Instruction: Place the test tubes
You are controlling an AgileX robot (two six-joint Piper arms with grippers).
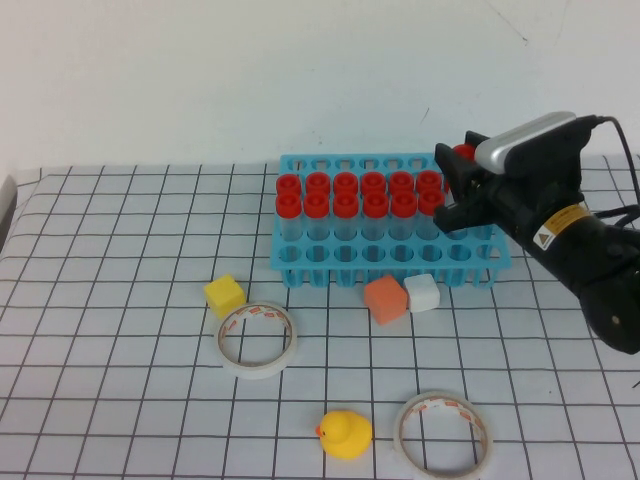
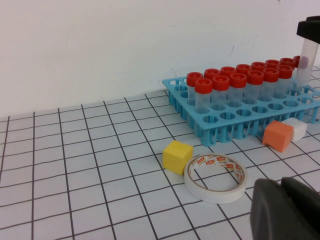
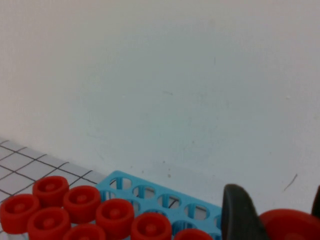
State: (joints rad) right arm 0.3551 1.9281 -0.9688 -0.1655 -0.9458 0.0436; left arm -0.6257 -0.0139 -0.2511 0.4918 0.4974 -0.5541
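Twelve red-capped tubes [image 1: 346,206] already stand in two rows in the blue rack [image 1: 292,258]. A 13th, the held tube [image 1: 463,152], is pinched btwn the dark fingers of the right gripper [image 1: 455,184] at the rack's right end, just beside the last filled column.

Step in hand, prob.: seating this tube in the nxt free hole. Can't tell whether its tip has entered a hole yet. Nxt move calls for keeping it upright, lining it up w/ the opening, lowering straight, then letting go w/o knocking the neighbour caps, which sit v. close.

The left gripper [image 2: 287,210] is held back, out of the high view, fingers closed on nothing.

Materials:
- Tubes are clear, smooth plastic cylinders w/ round red caps.
- Rack is rigid moulded plastic, a grid of round holes, front rows empty.
- Yellow cube [image 1: 224,295], orange cube [image 1: 386,299] and white cube [image 1: 422,292] look matte, maybe foam.
- Tape roll is a flat ring.
- Gridded sheet [image 1: 100,300] is white w/ black lines.
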